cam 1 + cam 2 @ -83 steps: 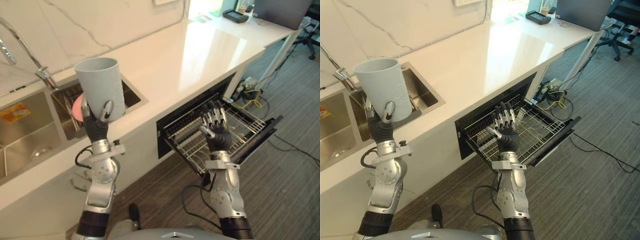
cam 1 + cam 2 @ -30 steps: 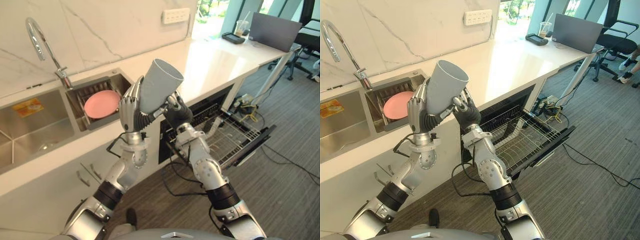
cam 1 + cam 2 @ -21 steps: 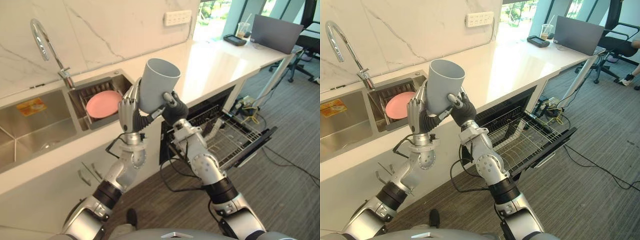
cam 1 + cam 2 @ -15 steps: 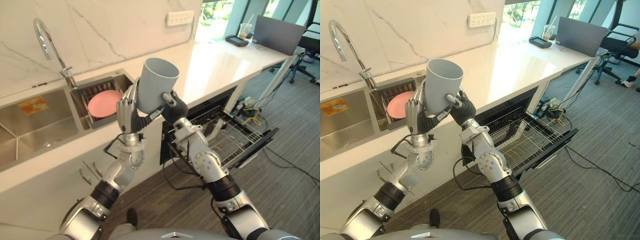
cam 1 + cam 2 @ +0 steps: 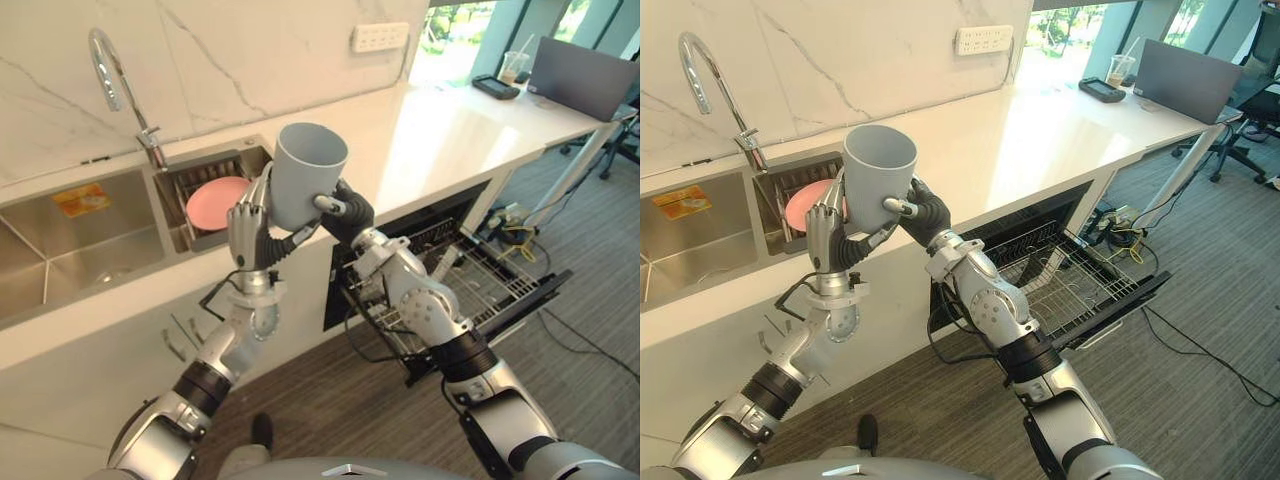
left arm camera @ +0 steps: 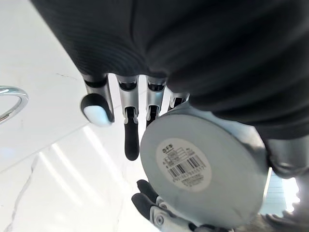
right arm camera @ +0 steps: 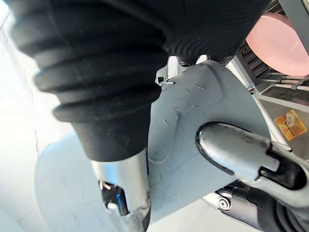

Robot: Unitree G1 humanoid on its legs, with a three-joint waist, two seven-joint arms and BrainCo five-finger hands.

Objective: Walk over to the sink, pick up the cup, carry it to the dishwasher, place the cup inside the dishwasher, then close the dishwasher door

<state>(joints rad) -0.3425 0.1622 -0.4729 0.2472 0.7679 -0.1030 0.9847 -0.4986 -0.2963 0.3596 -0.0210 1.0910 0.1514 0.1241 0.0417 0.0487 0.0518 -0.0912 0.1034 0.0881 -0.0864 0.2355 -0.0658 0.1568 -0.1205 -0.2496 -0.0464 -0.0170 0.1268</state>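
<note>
A tall grey cup (image 5: 305, 175) is held upright in the air before the counter edge, between my two hands. My right hand (image 5: 347, 210) is shut on its lower wall, thumb (image 7: 241, 154) pressed to the side. My left hand (image 5: 250, 225) stands against the cup's other side with its fingers (image 6: 126, 130) straight along the wall and its thumb by the base (image 6: 193, 174). Below to the right, the dishwasher's wire rack (image 5: 470, 280) is pulled out over the open door (image 5: 525, 310).
A steel sink (image 5: 70, 240) with a tap (image 5: 115, 70) lies on the left. Beside it a pink plate (image 5: 215, 198) rests in a drainer. The white counter (image 5: 450, 115) runs to the right, with a laptop (image 5: 585, 75) at its end. Cables lie on the floor past the door.
My right hand rose from over the rack and closed on the cup, which has tipped back upright. My left hand's fingers have straightened. The camera has shifted.
</note>
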